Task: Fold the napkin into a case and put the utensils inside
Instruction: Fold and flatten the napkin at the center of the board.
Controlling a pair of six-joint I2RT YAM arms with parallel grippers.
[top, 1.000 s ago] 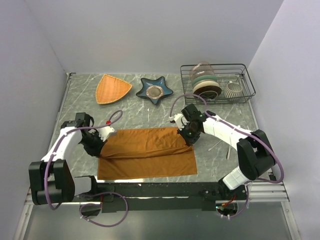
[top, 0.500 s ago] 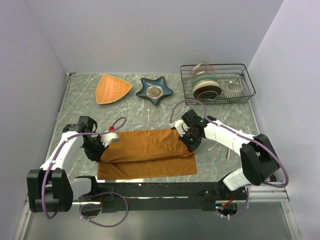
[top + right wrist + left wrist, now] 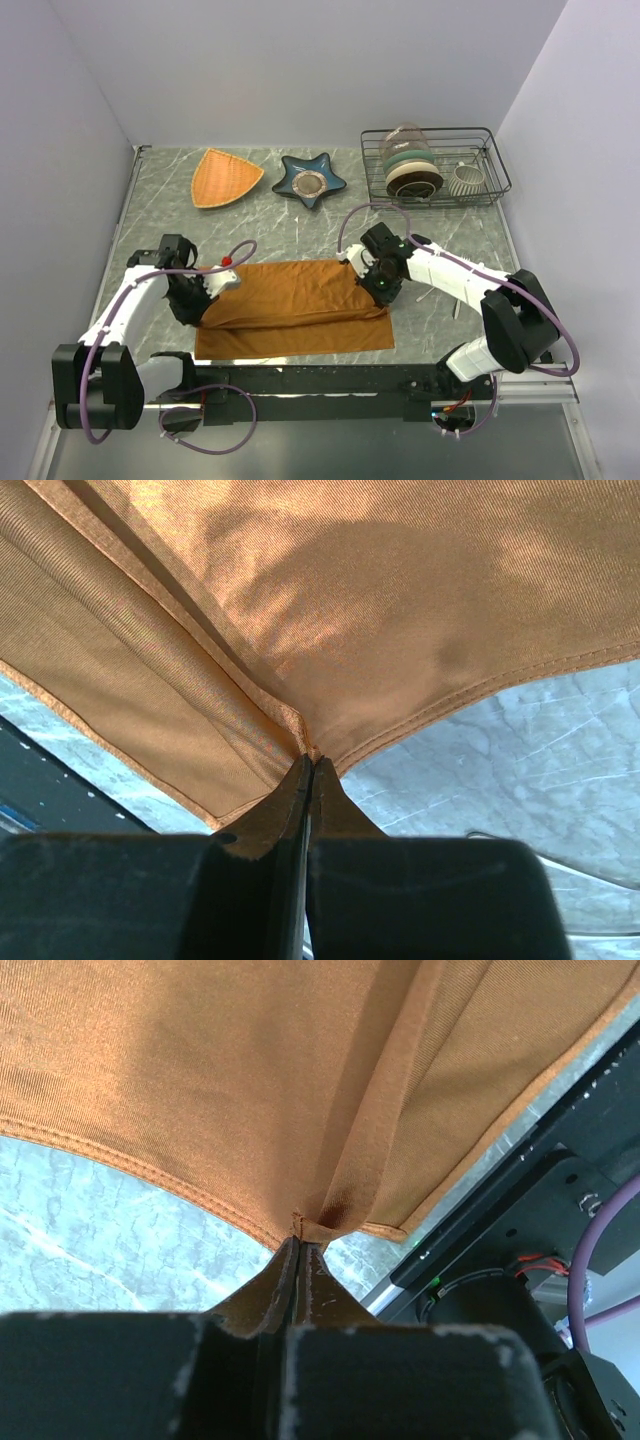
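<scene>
Dragged nearer the counter (image 3: 160, 215) front, the napkin (image 3: 300, 315) doubles over between left tool (image 3: 203, 296) and right tool (image 3: 379, 289), each clamped shut on a far corner; first fold nearly laid

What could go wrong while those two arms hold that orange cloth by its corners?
Each gripper has only a sliver of cloth. The left gripper and right gripper are shut on the very corner hems of the napkin, so a corner might slip free and the fold could flop open. The folded edge also looks slightly slanted against the lower layer, so the fold may end up crooked.
</scene>
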